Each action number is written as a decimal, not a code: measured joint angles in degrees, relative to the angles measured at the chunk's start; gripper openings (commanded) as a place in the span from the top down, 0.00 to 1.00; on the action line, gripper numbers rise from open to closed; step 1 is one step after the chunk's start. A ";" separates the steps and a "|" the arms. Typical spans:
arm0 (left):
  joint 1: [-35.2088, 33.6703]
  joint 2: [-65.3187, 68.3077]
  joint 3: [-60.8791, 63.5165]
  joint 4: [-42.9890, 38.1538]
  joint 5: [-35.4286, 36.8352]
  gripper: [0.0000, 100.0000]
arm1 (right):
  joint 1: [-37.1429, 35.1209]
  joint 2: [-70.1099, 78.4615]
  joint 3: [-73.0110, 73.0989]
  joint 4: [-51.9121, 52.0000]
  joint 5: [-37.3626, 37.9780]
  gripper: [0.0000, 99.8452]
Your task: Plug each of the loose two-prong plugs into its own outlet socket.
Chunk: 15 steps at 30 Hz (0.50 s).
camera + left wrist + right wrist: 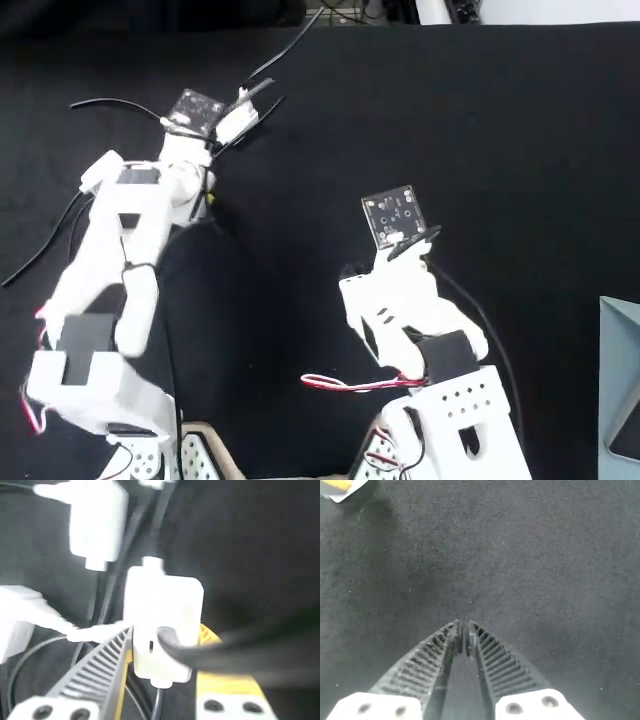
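Left pincer (167,642) grips the plug (162,605) between its fingers; right pincer (464,632) sits closed, empty, above the counter (545,555).

Matt, fuzzy cloth table (545,555), smooth glossy plastic plug (165,600)

— Where is the high camera?
— Well above the counter (520,150), facing down over both arms. The white plug (237,120) lies toward its far side.
— And the wrist cameras?
— The left looks along its fingers (95,670), close against that plug (162,620). The right faces bare counter (545,555) from close up, well apart from the plug.
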 measured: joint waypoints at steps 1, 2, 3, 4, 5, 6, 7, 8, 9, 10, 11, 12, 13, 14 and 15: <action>-0.35 1.58 -1.05 0.00 0.00 0.70 | 0.00 0.00 0.00 0.00 0.00 0.99; -0.53 2.81 -2.11 0.35 0.00 0.69 | 0.00 0.00 0.00 0.00 0.00 0.99; -0.62 3.78 -3.08 0.79 0.97 0.70 | 0.00 0.00 0.00 0.00 0.00 0.99; -0.70 4.22 -3.69 1.32 2.37 0.70 | 0.00 0.00 0.00 0.00 0.00 0.99; -0.79 4.31 -4.40 2.37 3.69 0.70 | 0.00 0.00 0.00 0.00 0.00 0.99; -0.79 4.31 -4.84 3.52 4.48 0.70 | 0.00 0.00 0.00 0.00 0.00 0.99; -0.79 4.31 -5.36 4.40 4.57 0.70 | 0.00 0.00 0.00 -0.26 0.00 0.99; -0.79 4.40 -5.89 5.54 4.66 0.70 | 0.00 0.00 0.18 -0.88 0.00 0.99; -0.79 4.31 -6.42 6.86 4.66 0.70 | 0.00 0.00 0.53 -1.32 0.00 0.99; -0.79 3.87 -6.95 8.18 4.75 0.70 | 0.00 0.00 0.53 -1.67 0.00 0.99; -0.79 3.16 -7.30 9.49 4.75 0.70 | 0.00 0.00 0.53 -1.93 0.00 0.99; -0.70 2.11 -7.65 10.81 4.75 0.70 | 0.00 0.00 0.53 -1.93 0.00 0.99; -0.70 0.70 -8.00 12.13 4.75 0.70 | 0.00 0.00 0.53 -1.93 0.00 0.99; -0.70 -0.97 -8.26 13.54 4.75 0.70 | 0.00 0.00 0.53 -1.93 0.00 0.99; -0.70 -2.64 -8.35 14.86 4.75 0.70 | 0.00 0.00 0.53 -1.93 0.00 0.99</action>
